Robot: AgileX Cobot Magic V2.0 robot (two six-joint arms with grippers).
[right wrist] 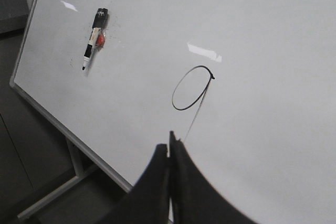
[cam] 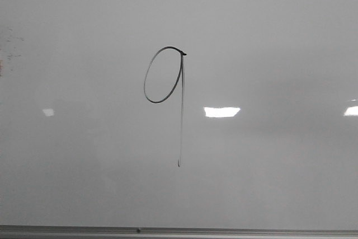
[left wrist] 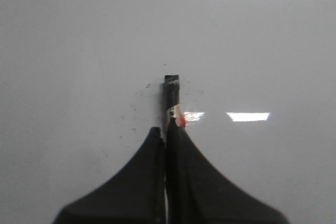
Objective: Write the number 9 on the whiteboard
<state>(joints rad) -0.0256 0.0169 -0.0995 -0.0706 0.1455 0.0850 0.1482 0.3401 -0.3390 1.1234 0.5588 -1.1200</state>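
Both claws look closed: our left claw [left wrist: 167,129] faces a marker [left wrist: 172,98] on the whiteboard [cam: 279,166], the right claw [right wrist: 170,148] empty below the 9 [cam: 168,90], mid-board, tail running down toward it.

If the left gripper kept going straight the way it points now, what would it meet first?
Probably the marker stuck on the whiteboard: it sits directly ahead of the left gripper, which looks shut. Whether they already touch is unclear.
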